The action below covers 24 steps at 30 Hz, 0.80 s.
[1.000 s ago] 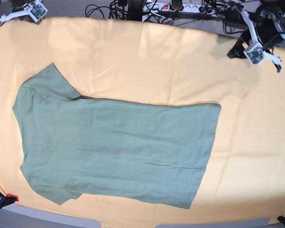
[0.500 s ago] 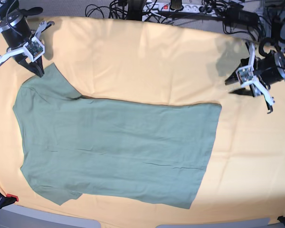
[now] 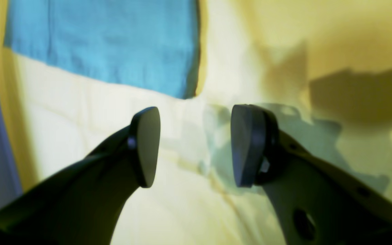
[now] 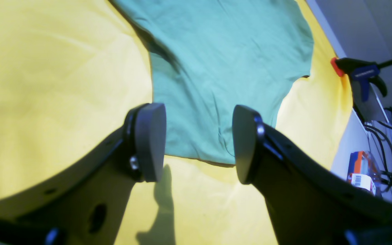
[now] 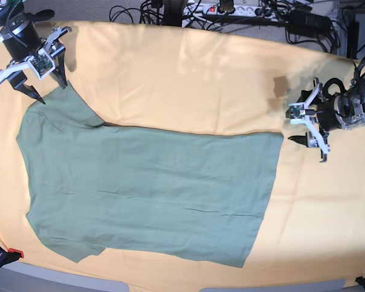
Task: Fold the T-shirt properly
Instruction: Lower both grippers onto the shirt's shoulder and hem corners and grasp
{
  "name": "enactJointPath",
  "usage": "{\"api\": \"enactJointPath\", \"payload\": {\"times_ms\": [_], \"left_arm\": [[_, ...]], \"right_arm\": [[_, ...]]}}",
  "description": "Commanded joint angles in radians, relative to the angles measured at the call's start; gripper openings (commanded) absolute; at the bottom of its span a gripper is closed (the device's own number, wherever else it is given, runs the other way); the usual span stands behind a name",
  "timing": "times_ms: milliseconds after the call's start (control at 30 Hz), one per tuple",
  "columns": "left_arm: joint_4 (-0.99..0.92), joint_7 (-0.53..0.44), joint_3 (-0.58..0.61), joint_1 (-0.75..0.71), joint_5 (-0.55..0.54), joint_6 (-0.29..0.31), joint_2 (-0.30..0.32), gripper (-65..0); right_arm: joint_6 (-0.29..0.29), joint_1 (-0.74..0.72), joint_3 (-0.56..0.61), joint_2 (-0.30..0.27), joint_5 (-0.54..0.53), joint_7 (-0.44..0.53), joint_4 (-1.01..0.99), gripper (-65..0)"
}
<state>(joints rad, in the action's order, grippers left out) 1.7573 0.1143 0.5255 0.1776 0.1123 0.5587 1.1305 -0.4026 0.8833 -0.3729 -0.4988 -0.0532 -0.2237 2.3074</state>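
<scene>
We see the T-shirt (image 5: 146, 188) spread flat across the left and middle of the base view, collar end at the left, hem at the right, lying on the yellow-orange cloth (image 5: 188, 79).

At the upper left of that frame our right gripper (image 5: 47, 90) hangs over the shirt's upper sleeve with its jaws spread and nothing between them; the right wrist view shows the sleeve edge lying below the gap.

At the right of the base view our left gripper (image 5: 303, 126) sits just beside the hem's upper corner, jaws likewise spread and empty, over bare cloth.

A red-tipped clamp (image 4: 356, 73) grips the cloth's edge at the right of the right wrist view.
</scene>
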Motion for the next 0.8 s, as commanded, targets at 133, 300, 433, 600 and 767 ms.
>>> {"api": "enactJointPath", "payload": {"times_ms": [133, 300, 433, 600, 767], "left_arm": [[-0.080, -0.021, 0.203, 0.208, 0.011, -0.045, -0.013, -31.1], [-0.201, -0.040, 0.347, 0.343, 0.022, -0.043, -0.089, -31.1], [-0.289, -0.040, 0.426, 0.417, 0.022, -0.032, -0.158, -33.3], [-0.340, -0.032, 0.443, 0.453, 0.018, -0.032, -0.217, -60.1], [-0.336, -0.021, 0.443, 0.454, 0.018, -0.059, -0.219, -65.0]], "right_arm": [[0.010, 0.005, -0.006, -0.011, 0.000, 0.023, 0.014, -31.4], [0.010, 0.005, -0.006, -0.011, 0.000, 0.023, 0.014, -31.4], [0.010, 0.005, -0.006, -0.012, 0.001, 0.023, 0.014, -31.4], [0.010, 0.002, -0.006, -0.015, 0.002, 0.025, 0.013, -31.4], [0.008, -0.015, -0.006, -0.026, 0.008, 0.018, 0.011, -31.4]]}}
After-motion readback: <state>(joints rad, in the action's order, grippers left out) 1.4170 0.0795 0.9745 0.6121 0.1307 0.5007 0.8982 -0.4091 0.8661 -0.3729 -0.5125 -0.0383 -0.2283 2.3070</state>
